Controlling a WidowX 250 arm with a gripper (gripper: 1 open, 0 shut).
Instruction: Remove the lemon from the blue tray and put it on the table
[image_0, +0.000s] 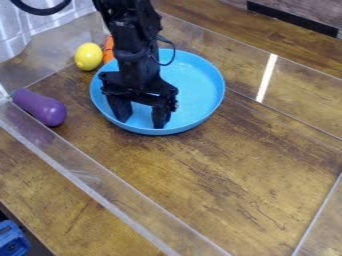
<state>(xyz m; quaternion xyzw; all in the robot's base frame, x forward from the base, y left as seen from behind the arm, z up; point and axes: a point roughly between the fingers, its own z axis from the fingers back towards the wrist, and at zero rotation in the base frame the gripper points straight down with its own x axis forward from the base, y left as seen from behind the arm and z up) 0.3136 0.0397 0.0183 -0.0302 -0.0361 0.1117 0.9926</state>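
Observation:
The lemon (88, 56) lies on the table (227, 180) outside the blue tray (198, 85), just beyond its far-left rim. My gripper (139, 115) points straight down into the left half of the tray. Its jaws stand open and nothing shows between them. The black fingers (160, 113) reach down to the tray's near-left floor. The arm hides part of the tray's back rim.
An orange carrot (110, 43) lies just to the right of the lemon, partly hidden by the arm. A purple eggplant (39, 108) rests on the table to the left of the tray. Clear raised edges run along the table's left and near sides.

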